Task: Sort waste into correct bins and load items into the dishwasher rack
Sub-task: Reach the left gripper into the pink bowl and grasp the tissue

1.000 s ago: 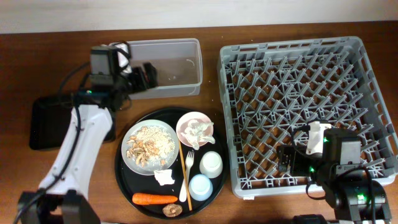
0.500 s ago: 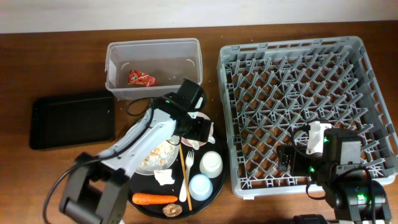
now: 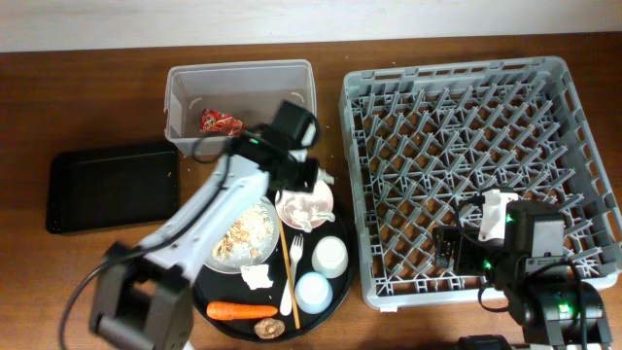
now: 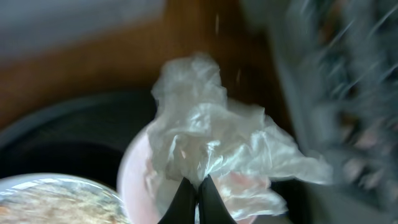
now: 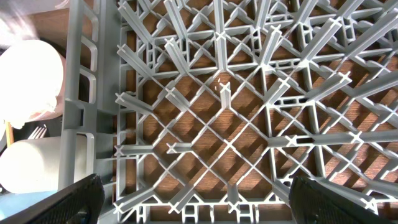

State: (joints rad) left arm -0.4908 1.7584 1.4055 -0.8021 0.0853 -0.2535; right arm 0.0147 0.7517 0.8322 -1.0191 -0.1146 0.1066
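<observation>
One crumpled tissue (image 4: 211, 143) pinched in the closed left gripper (image 4: 194, 198) over the one pink-white bowl (image 4: 132, 171), one red wrapper (image 3: 222, 122) lain in the clear tub (image 3: 241, 68), right gripper (image 5: 196, 186) spread wide, empty, over the rack (image 5: 224, 143)

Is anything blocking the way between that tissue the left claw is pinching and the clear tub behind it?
Nothing visible does. The left gripper is shut on the crumpled tissue at the pink-white bowl, and the clear tub sits just beyond the bowl, open-topped, holding only a red wrapper.
</observation>
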